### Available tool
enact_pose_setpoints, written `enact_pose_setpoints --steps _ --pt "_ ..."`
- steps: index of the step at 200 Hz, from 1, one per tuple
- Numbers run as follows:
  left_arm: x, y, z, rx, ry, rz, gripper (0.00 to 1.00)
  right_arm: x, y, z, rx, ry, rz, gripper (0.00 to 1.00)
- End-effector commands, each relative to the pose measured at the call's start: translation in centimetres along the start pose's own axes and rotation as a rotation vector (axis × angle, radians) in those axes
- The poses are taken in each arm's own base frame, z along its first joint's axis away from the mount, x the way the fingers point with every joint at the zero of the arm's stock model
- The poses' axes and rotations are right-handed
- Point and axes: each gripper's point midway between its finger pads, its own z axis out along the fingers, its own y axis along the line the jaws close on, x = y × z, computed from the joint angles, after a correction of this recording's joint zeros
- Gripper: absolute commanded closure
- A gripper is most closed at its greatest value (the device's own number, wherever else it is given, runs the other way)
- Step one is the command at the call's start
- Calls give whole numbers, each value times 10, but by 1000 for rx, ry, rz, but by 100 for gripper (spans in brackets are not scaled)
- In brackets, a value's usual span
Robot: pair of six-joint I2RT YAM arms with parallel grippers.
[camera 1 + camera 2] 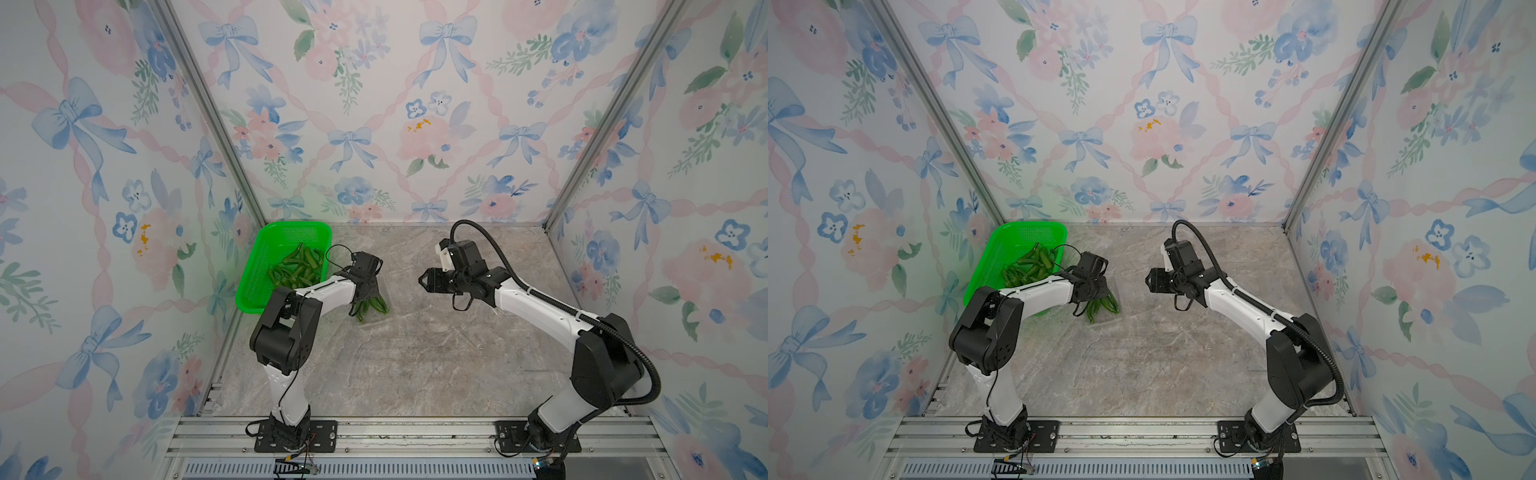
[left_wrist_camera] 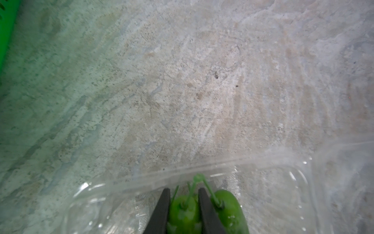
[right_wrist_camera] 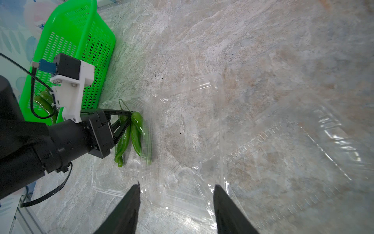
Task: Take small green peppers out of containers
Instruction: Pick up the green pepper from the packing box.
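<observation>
My left gripper is down in the open clear container, its claw clamped on one of the small green peppers close to the stem end. The container sits on the surface toward its left edge, just beside the green basket, which stands in the far left corner and already holds a heap of peppers. My right gripper hangs above the middle of the surface with its claw apart and nothing in it. My worries from here:

- The pinch is high on a glossy pepper, so it could swing or slide out on the lift.
- One of the neighbouring stems crosses my finger, so a second pepper may be dragged up and dropped short of the basket.
- Nothing pins the light container, so it could rise or skid with the load.

The few peppers in the container lie flat and nearly parallel. Their long axes run from the far edge toward the near edge, stems to the far side and tapered tips toward the near edge, fanning slightly.
</observation>
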Motion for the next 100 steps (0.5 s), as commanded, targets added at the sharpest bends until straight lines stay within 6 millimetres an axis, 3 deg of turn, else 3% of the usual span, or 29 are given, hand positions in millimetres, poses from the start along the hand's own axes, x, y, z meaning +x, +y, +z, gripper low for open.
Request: enact_pose_setpoints --steps 1,77,100 --pt "-9 -4 -11 29 -21 -3 86 4 -2 0 -1 12 -8 42" --pt "-19 -8 -59 130 -78 -19 90 2 30 0 -53 33 -62 41" --pt "-31 -7 -84 170 -128 -51 90 -4 43 -4 -76 15 -81 41"
